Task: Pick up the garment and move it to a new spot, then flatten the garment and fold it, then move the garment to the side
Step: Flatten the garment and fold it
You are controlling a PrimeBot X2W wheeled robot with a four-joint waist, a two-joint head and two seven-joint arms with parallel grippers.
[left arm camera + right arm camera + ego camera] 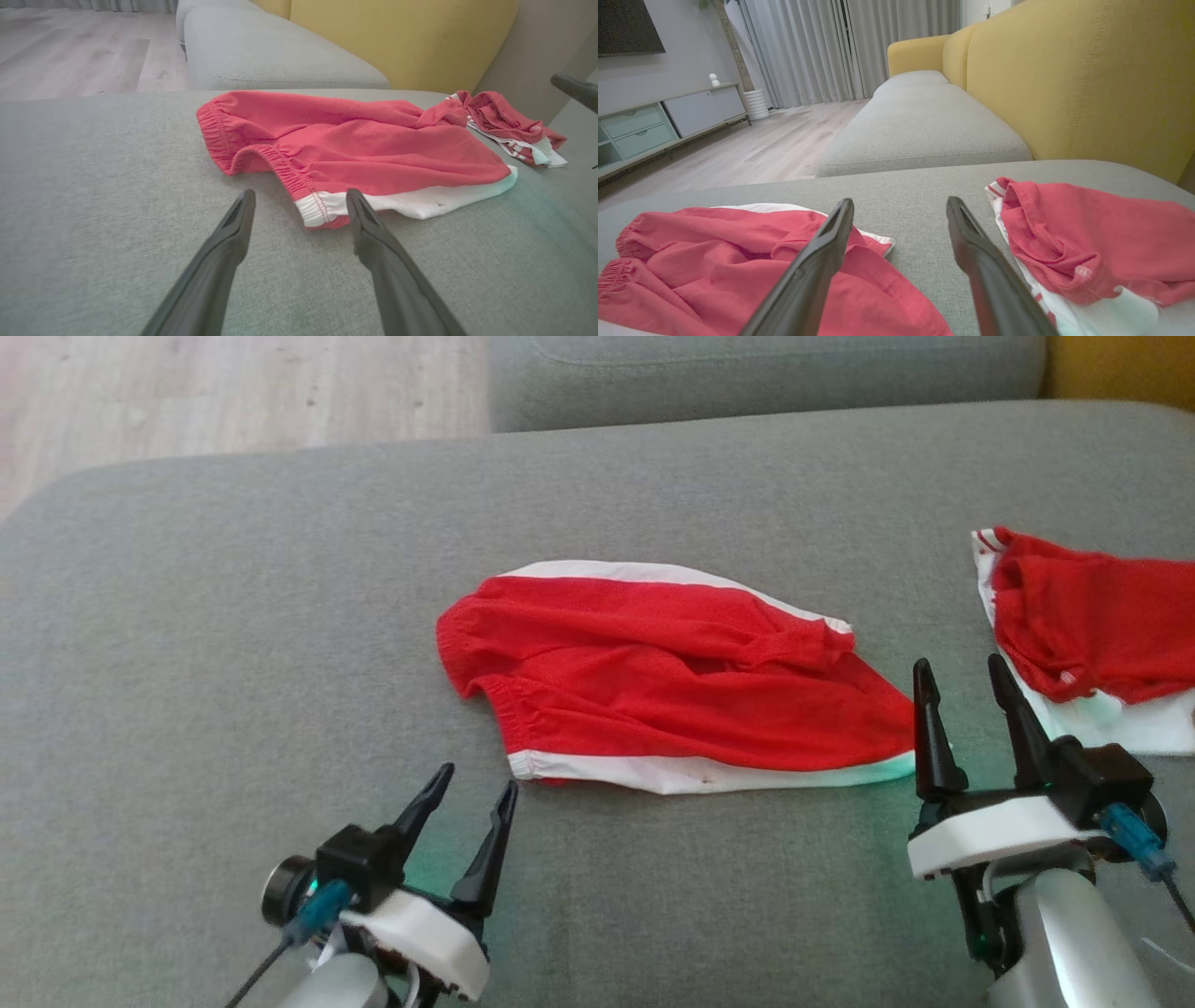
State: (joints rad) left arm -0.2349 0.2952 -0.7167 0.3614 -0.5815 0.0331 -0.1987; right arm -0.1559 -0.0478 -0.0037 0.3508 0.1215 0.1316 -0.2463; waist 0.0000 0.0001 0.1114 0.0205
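Resting on grey cushion [233, 616]: garment [653, 672], perhaps shorts.

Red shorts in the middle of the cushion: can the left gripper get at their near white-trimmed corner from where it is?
Probably yes. The left gripper is open, pointing at the near corner of the red shorts, with only bare grey cushion between them.
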